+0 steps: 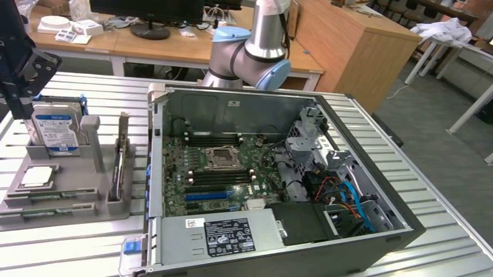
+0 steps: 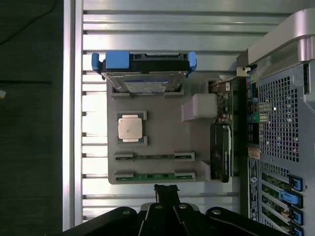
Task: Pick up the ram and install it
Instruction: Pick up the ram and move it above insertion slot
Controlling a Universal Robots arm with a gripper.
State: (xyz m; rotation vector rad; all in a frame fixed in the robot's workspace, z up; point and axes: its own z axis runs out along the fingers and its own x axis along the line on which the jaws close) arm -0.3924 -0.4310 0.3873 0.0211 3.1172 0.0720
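**Hand** [image 2: 166, 189]: fingers pressed together, closed on nothing. It hangs over the grey holder [image 2: 162, 132] on the slatted counter [image 1: 92, 86], at the exterior view's left, clear of every part.

**Ram** [image 2: 153, 176]: slim green stick lying lengthwise in the holder's nearest slot, between two grey end clips. It is the part closest to the hand's tips and is untouched.

**Second stick** [image 2: 153, 157]: darker, in the parallel slot just beside the ram, on its far side.

**CPU** [image 2: 131, 127]: square and silver, set in a recess between the sticks and the hard drive.

**Hard drive** [image 2: 145, 78]: silver with a blue-white label, standing upright in a blue-ended bracket at the holder's far end.

**Expansion card** [image 2: 221, 152]: dark, standing on edge along the holder's side that faces the case.

**Case** [image 1: 277, 173]: open, lying on its side on the counter, just beside the holder at the exterior view's right.
- Motherboard [image 1: 223, 173] inside, with the CPU socket [image 1: 221, 157] at its middle.
- Dark memory slots [image 1: 219, 138] run on the socket's far and near sides.
- Power supply [image 1: 223, 234] with a black label at the near edge.

**Arm** [image 1: 254, 52]: grey with pale blue caps, rising behind the case's far wall
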